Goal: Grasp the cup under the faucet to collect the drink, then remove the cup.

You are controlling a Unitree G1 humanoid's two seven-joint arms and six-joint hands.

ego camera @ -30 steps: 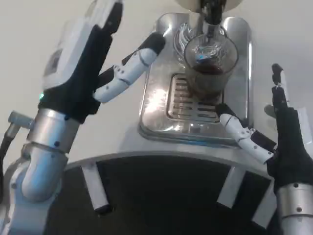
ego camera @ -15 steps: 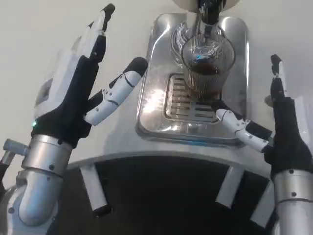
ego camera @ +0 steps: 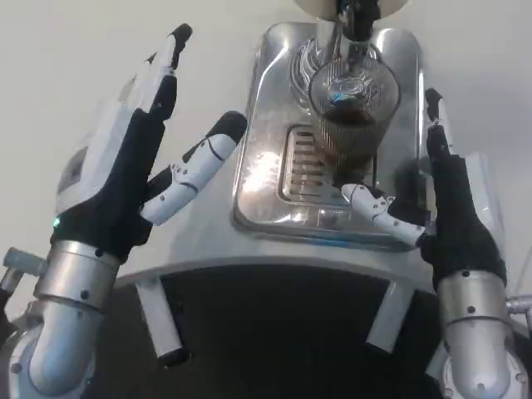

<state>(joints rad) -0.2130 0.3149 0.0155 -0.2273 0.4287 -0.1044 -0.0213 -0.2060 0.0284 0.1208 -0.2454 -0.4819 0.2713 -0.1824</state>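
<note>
Cup (ego camera: 352, 116): upper centre, under faucet (ego camera: 359, 18), on drip tray (ego camera: 274, 199). Right hand (ego camera: 445, 208) just beside, released, empty. Left hand (ego camera: 137, 158) spread wide, well apart at frame left.

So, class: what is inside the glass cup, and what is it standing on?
The cup holds a dark drink filling its lower part. It stands on the slotted grate of the metal drip tray. The grate directly under its base is covered.

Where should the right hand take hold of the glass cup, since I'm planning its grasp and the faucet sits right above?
Probably around the ribbed side wall of the cup, coming from its right, where the open right hand waits. The faucet blocks the rim from above, and the cup stands upright on the drip tray with dark drink in it, so a level side grip suits.
</note>
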